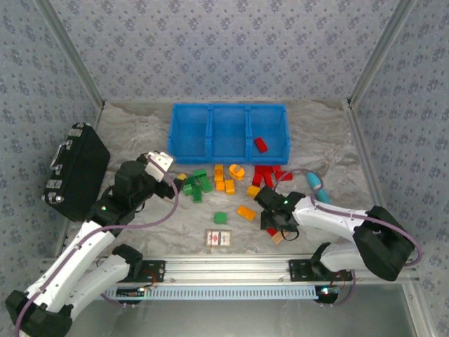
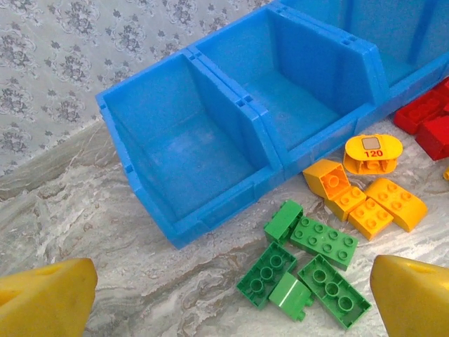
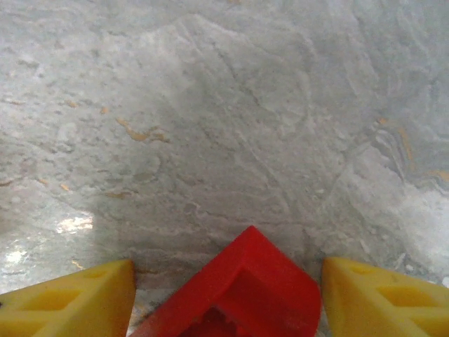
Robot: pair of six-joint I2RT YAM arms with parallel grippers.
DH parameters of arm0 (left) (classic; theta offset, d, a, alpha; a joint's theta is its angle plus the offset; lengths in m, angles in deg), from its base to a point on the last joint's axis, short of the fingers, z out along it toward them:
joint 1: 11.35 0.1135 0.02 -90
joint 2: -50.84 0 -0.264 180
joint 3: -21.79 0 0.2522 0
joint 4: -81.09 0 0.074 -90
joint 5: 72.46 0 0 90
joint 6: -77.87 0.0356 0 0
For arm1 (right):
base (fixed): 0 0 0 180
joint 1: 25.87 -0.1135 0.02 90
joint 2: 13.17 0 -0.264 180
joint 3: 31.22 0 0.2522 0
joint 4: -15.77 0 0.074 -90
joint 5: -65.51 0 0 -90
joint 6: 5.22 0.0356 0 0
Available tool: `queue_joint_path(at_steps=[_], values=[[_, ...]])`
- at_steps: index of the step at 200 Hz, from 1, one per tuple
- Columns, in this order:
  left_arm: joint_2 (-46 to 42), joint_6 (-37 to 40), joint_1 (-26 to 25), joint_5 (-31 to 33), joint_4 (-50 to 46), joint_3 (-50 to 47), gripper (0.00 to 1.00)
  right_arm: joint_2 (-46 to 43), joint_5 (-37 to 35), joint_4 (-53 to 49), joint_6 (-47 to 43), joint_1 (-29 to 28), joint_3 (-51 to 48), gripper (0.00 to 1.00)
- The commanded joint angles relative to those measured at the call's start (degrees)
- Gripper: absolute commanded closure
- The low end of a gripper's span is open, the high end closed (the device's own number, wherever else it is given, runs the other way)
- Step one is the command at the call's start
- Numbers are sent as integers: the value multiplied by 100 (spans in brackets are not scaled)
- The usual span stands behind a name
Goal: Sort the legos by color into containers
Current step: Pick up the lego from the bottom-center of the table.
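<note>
A marbled grey-white table [image 1: 140,133] carries three joined blue containers [image 1: 228,107] along its far side and a black case [image 1: 77,172] at its left edge. In front of the containers, loose legos [image 2: 325,241] lie in clusters by colour: green bricks [image 1: 196,184] to the left, orange-yellow bricks [image 1: 226,179] in the middle, red bricks [image 1: 266,173] to the right. A single green brick [image 1: 220,217] and an orange brick [image 1: 246,212] lie nearer the front, close to a red-and-white printed card [image 1: 219,239]. A tan wooden block [image 1: 278,238] sits just beside another red brick [image 3: 238,288]; a teal object [image 1: 317,184] lies at right.
</note>
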Motion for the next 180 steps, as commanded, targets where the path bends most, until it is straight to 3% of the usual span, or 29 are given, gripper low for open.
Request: queue_joint_path(at_steps=[1,37,63,130,180], values=[[-23,139,-93,82,-365,442,0,205,-29,15,35,-69,-45,34],[951,-114,-217,848,-2313,2224,0,299,-54,110,263,-196,-19,44],[1715,-191,-219,1036,-3480,3497,0,485,-147,77,324,-284,99,47],[2053,44,-289,899,-3392,3858,0,967,-628,47,80,-409,887,56],[2061,79,-298,976,-3302,3813,0,1075,-575,76,-92,-395,987,63]])
